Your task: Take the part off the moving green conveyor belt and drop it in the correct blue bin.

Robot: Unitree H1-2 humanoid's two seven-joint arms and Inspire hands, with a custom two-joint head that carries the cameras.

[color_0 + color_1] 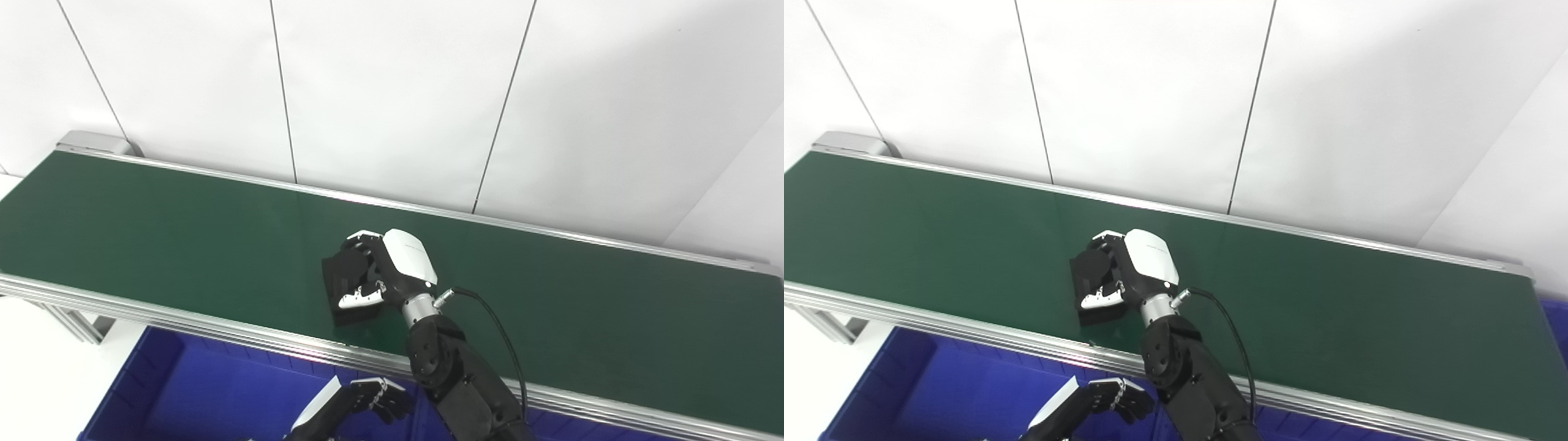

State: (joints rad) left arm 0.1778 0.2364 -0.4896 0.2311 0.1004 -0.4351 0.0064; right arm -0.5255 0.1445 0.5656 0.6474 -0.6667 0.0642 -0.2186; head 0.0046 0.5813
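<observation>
Two hands are shown. At frame centre, the right hand (392, 269) is curled around a black part (346, 288), fingers (361, 235) and thumb (361, 299) wrapped over it; part rests on the green conveyor belt (153, 233), near its front rail. At bottom centre, the left hand (373, 398) is held w/ fingers bent inward, empty, above the blue bin (202, 386).

The right hand (392, 269) has a glossy white shell over its back, bearing a small grey marking (too small to read), with black fingers (361, 299) tipped in white. A silver metal cuff joins it to a black, rounded forearm, and a black cable loops from a plug at the wrist. The left hand (373, 398) shows the same white-and-black scheme.
</observation>
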